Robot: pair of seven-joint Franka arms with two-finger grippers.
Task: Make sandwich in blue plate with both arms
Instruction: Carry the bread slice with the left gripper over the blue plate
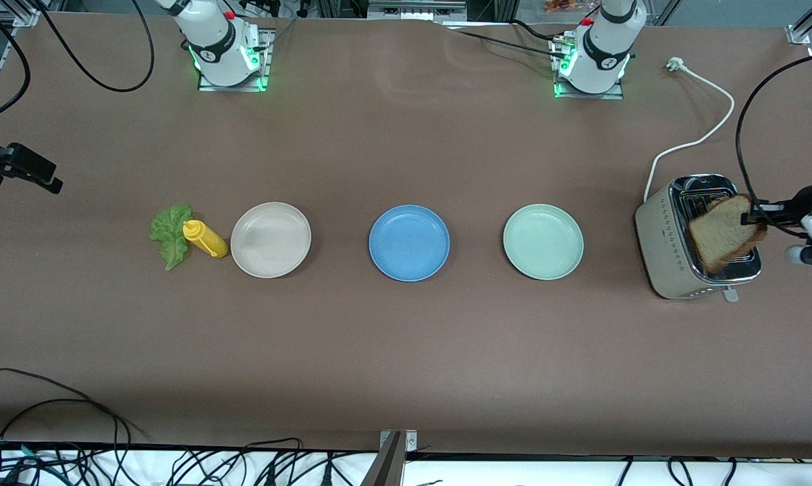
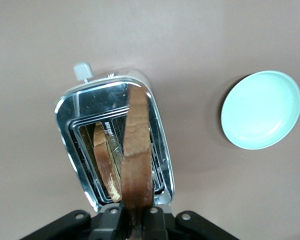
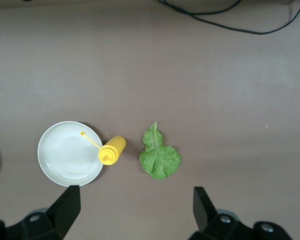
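The blue plate (image 1: 409,243) sits bare at the middle of the table. My left gripper (image 1: 750,217) (image 2: 135,220) is shut on a slice of pale bread with a brown crust, held tilted just above the toaster (image 1: 669,250) (image 2: 70,107). A second slice (image 2: 106,165) stands in the toaster's slot. My right gripper (image 1: 41,177) (image 3: 135,197) hangs open and holds nothing, high over the right arm's end of the table. A green lettuce leaf (image 1: 171,233) (image 3: 160,156) lies flat on the table there.
A yellow squeeze bottle (image 1: 205,238) (image 3: 111,150) lies between the lettuce and a beige plate (image 1: 271,239) (image 3: 67,155). A pale green plate (image 1: 543,241) (image 2: 261,110) stands between the blue plate and the toaster. The toaster's white cord (image 1: 702,135) runs toward the left arm's base.
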